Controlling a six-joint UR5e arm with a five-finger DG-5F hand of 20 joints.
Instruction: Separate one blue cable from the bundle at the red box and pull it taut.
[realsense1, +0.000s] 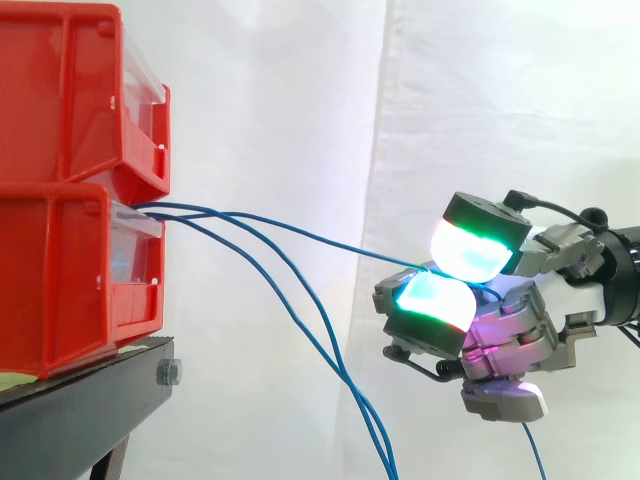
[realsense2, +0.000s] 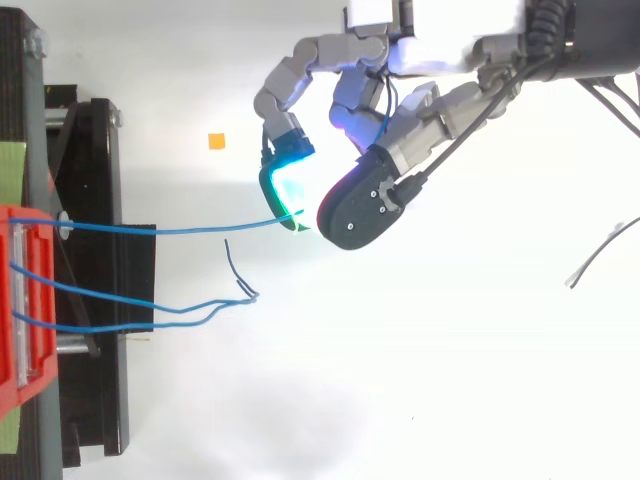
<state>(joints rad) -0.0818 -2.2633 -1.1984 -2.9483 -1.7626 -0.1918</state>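
**One cable's out of the bundle, now it just needs the slack pulled out**

The picked blue cable runs from the front of the red box straight across to the hand, well clear of the rest. The hand has it pinched between two glowing fingertips, closed right on the wire, and a loose tail hangs down below the hand.

The other two cables leave the same box front but droop away toward the floor, nowhere near the pinch. So I'd call the separating bit done.

That leaves the pull. In the side view the held cable has a gentle bow in it, so to me it isn't properly taut yet.

My guess for the next move is to draw the hand back from the box along the line of the cable, keeping the pinch firm so the thin wire doesn't slide through the pads. Go easy though, since the box only seems to rest on the black stand.
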